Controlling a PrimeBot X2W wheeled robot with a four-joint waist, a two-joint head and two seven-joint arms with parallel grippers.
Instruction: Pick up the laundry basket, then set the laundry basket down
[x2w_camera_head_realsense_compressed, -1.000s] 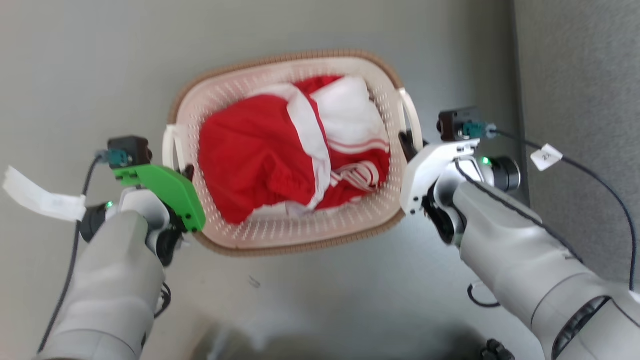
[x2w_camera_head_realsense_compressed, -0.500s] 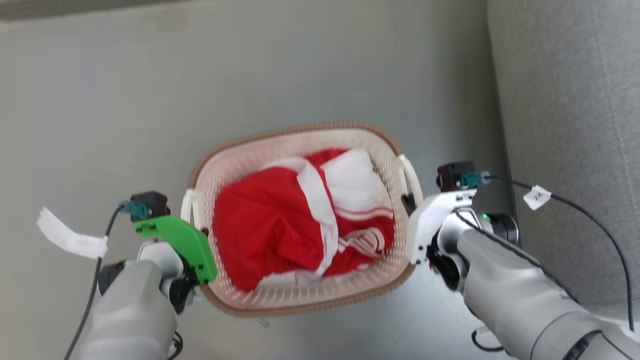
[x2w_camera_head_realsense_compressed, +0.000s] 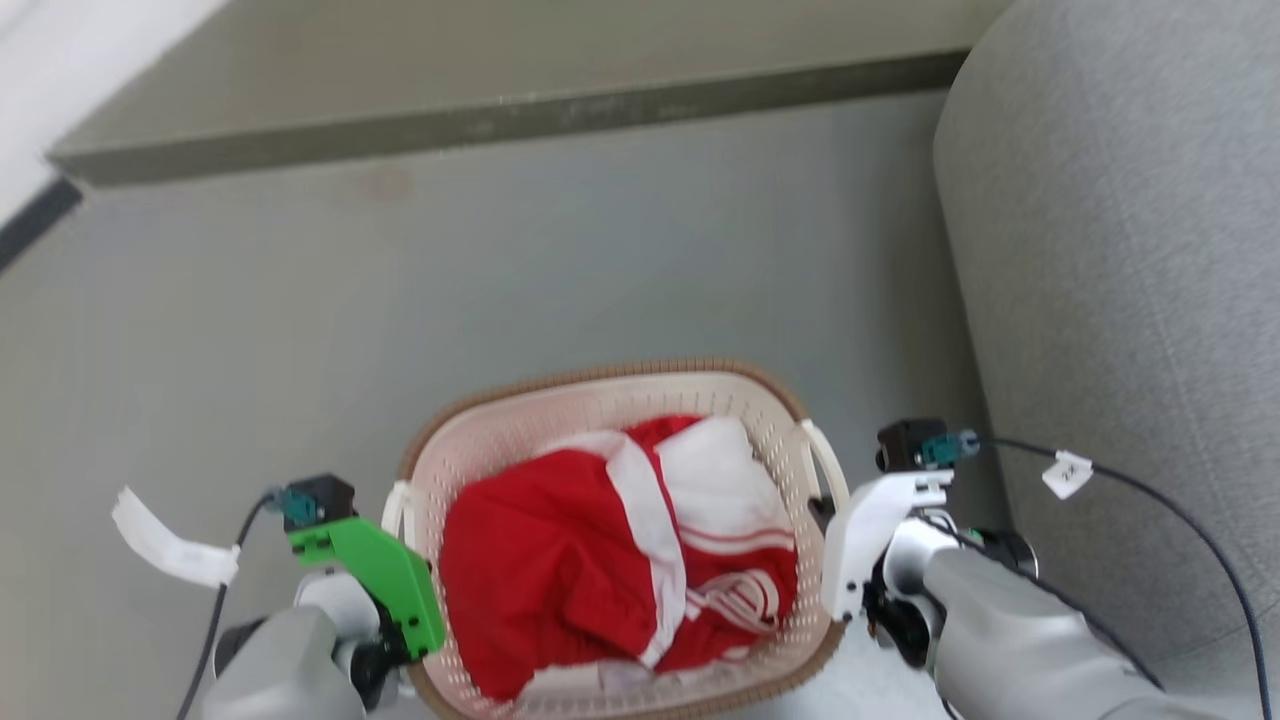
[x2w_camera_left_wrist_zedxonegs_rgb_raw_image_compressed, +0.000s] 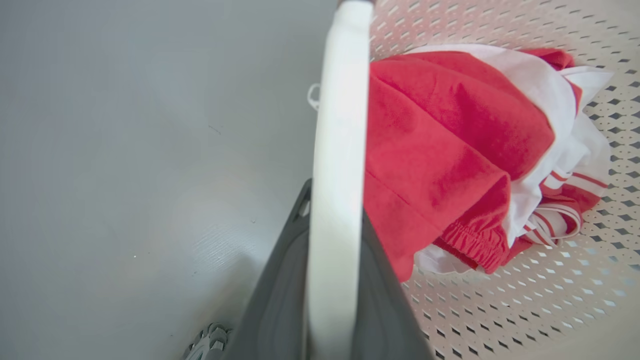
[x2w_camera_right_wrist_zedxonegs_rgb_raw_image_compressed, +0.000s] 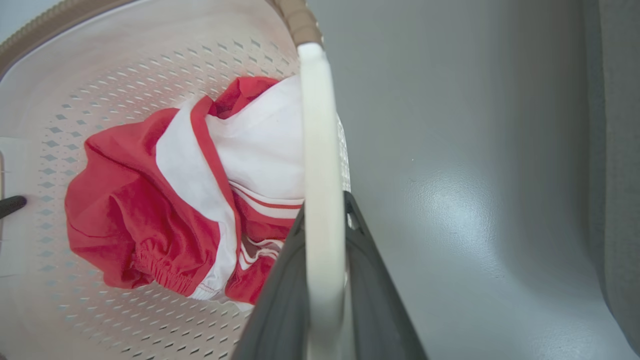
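I count one laundry basket (x2w_camera_head_realsense_compressed: 470, 450), low in my head view between my two arms and over the grey floor (x2w_camera_head_realsense_compressed: 500, 280); I cannot tell whether its base touches. Inside it lies one heap of red-and-white clothing (x2w_camera_head_realsense_compressed: 560, 570). It has two white handles, one per side. My left gripper (x2w_camera_left_wrist_zedxonegs_rgb_raw_image_compressed: 332, 215) is clamped on the left handle (x2w_camera_left_wrist_zedxonegs_rgb_raw_image_compressed: 340, 125), one dark finger on each face of the bar. My right gripper (x2w_camera_right_wrist_zedxonegs_rgb_raw_image_compressed: 324, 210) is clamped likewise on the right handle (x2w_camera_right_wrist_zedxonegs_rgb_raw_image_compressed: 317, 125). One grey upholstered piece (x2w_camera_head_realsense_compressed: 1120, 300) stands near on the right.
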